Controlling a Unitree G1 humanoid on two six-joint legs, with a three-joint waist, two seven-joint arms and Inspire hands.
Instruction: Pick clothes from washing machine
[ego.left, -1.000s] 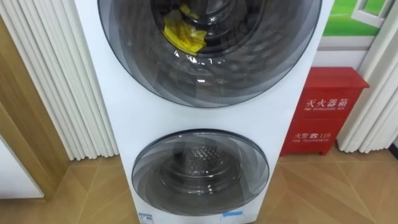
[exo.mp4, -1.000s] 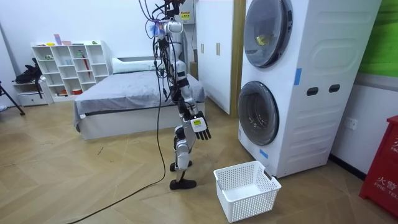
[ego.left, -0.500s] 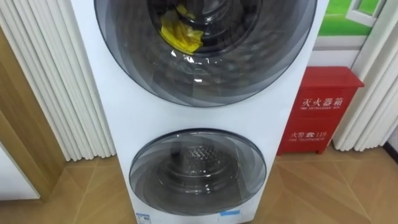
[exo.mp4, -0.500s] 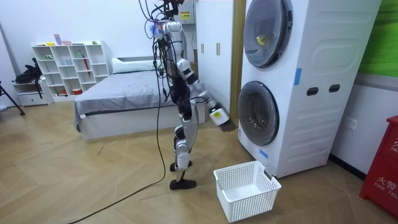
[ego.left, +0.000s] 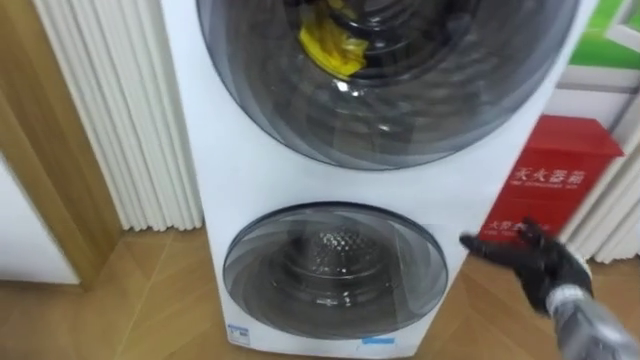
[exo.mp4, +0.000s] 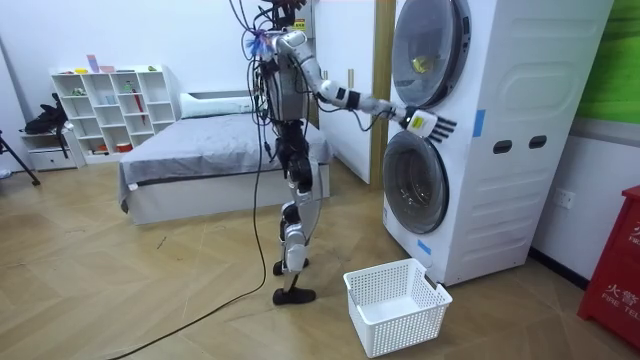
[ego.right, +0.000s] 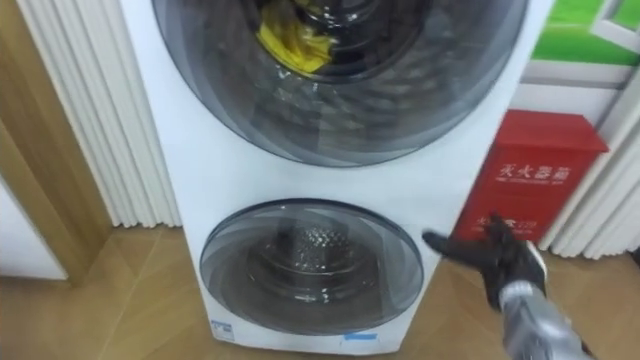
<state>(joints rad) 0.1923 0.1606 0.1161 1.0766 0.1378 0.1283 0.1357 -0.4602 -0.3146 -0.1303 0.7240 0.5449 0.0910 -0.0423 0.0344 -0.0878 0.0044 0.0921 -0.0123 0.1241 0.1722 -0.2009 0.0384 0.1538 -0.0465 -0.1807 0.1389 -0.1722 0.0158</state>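
Your right hand (ego.left: 535, 265) has just swung up to the washing machine (ego.left: 250, 180) — fingers spread, empty; the yellow garment (ego.left: 335, 45) sits behind the closed upper door (ego.left: 450, 100), so open that first.

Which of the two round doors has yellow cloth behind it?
The upper door: yellow cloth shows behind its glass. Behind the lower door there is nothing yellow.

A red cabinet (ego.left: 560, 165) stands on the wooden floor (exo.mp4: 100, 270) against the wall. At the floor's far edge, a grey bed (exo.mp4: 190, 150) sits beside a white shelf unit (exo.mp4: 110, 105).
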